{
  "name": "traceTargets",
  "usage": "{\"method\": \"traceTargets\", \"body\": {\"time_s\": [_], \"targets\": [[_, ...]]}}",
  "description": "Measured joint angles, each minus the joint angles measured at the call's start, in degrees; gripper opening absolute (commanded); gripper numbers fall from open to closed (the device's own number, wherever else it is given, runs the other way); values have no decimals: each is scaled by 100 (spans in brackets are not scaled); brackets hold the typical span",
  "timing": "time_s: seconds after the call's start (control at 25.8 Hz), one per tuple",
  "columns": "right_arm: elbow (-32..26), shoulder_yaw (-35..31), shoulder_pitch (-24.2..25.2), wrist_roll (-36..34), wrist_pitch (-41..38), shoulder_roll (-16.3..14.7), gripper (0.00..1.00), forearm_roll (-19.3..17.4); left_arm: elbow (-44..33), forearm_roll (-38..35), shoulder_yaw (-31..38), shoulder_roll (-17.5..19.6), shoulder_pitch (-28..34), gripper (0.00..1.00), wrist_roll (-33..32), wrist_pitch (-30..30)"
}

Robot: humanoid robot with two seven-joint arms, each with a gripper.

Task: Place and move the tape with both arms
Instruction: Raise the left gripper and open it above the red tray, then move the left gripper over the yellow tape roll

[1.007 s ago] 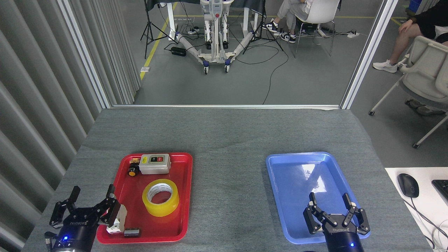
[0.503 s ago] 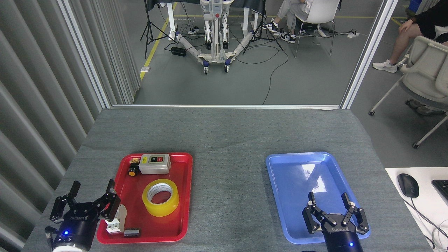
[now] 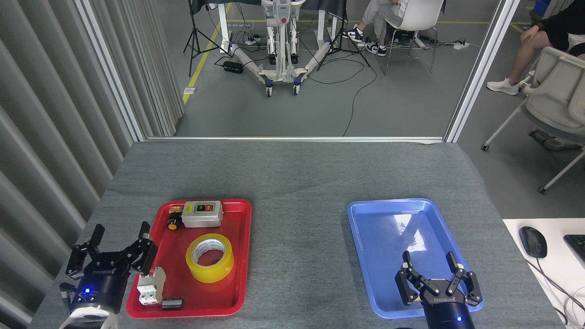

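Starting at the bottom edge of the frame: I'm holding the left gripper (image 3: 119, 242) at the lower left, fingers spread wide and carrying nothing, hanging just outside the near left corner of the red tray (image 3: 237, 256). At the lower right I'm keeping the right gripper (image 3: 429, 272) well above the near end of the blue tray (image 3: 361, 237), fingers likewise splayed apart and empty.

Moving up a little, the white breaker block (image 3: 151, 285) and a small black part (image 3: 172, 303) are sitting in the near left corner of the red tray, right beside my left fingers. Just beyond them the tape (image 3: 210, 257) is lying flat, core facing up, in the middle of the red tray. Further back, the grey switch box (image 3: 202, 214) and a small yellow-and-black button (image 3: 172, 224) are crowding the tray's far end.

I'm judging the pick as not yet started. The worry: reaching across for the tape, my left fingers could clip the breaker block and knock it over or drag the tray. The roll's smooth curved wall could also slip if I'm closing off-centre.

Beyond the table, at the top of the frame, a wheeled stand (image 3: 282, 50) and seated people are out on the floor.
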Motion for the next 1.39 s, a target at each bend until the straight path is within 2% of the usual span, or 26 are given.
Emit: {"method": "traceTargets", "body": {"time_s": [0.54, 0.97, 1.39], "targets": [[4, -12, 0, 2, 14, -36, 100, 5, 123, 16, 0, -13, -255, 100, -348, -27], [3, -100, -13, 19, 28, -28, 100, 12, 190, 97, -9, -319, -572, 100, -394, -72], [3, -122, -10, 3, 40, -37, 100, 17, 254, 163, -16, -368, -836, 100, -399, -73]]}}
